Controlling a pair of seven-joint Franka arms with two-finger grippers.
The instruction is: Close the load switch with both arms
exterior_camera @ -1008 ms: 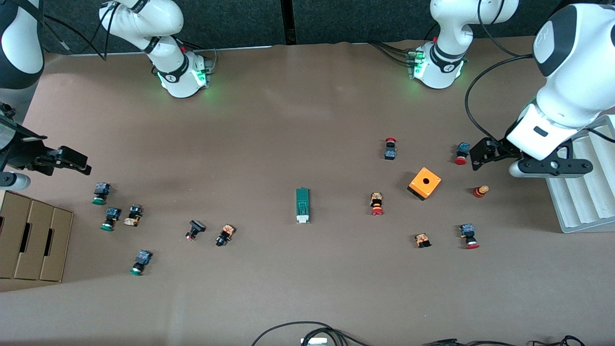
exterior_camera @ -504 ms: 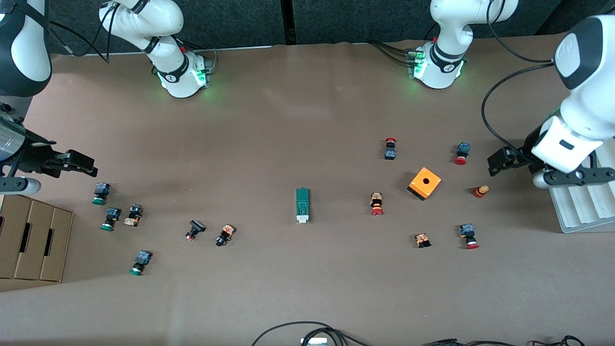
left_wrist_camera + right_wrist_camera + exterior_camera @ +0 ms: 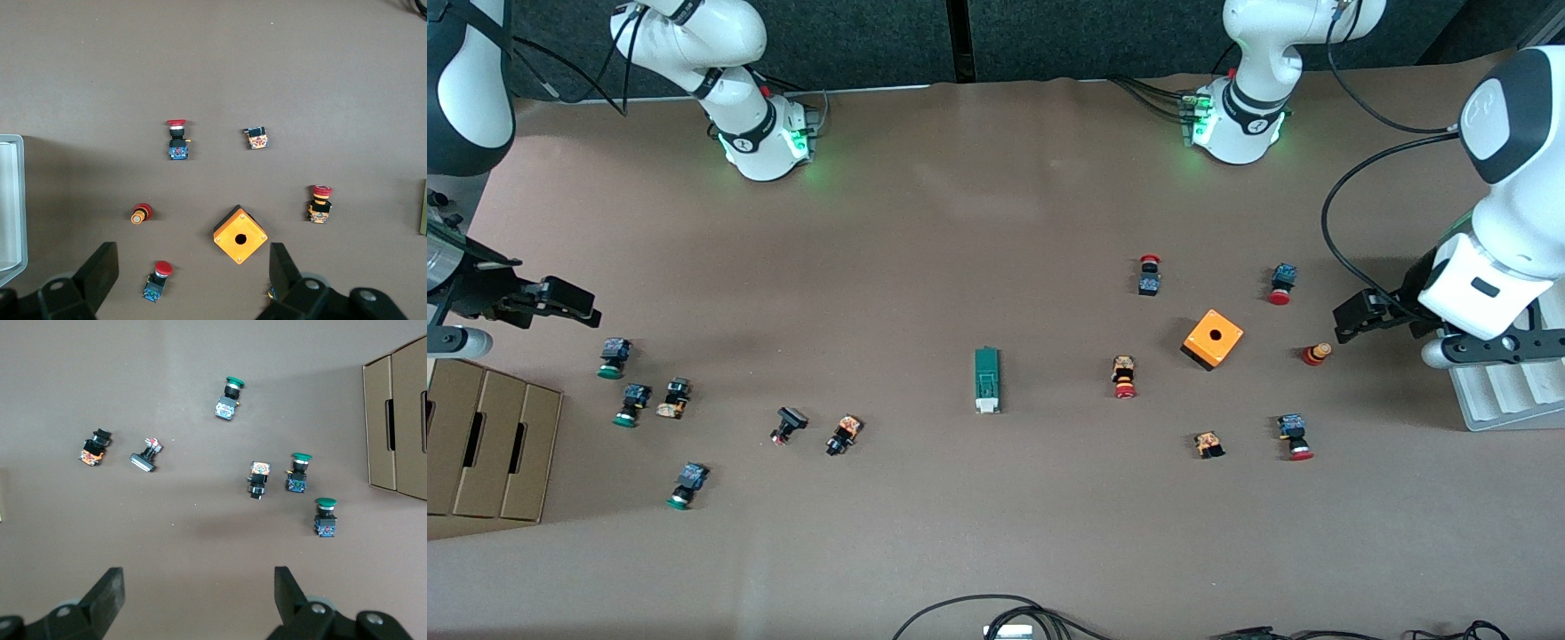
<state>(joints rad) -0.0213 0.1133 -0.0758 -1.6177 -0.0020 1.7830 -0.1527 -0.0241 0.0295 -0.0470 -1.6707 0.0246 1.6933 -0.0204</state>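
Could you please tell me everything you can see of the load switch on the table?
The load switch is a small, narrow, dark-green rectangular block, plastic by the look of it, with a white piece at the end nearer the front camera. It lies flat on the brown table, its long side running toward the camera, roughly midway between the two arms' ends. Nothing touches it; both grippers are well away from it. The nearest push buttons lie apart from it on either side.

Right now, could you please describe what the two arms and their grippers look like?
Both arms are glossy white with black joint bands, black cables and green lights glowing at the bases. The left gripper and the right gripper are black, each with two flat fingers.
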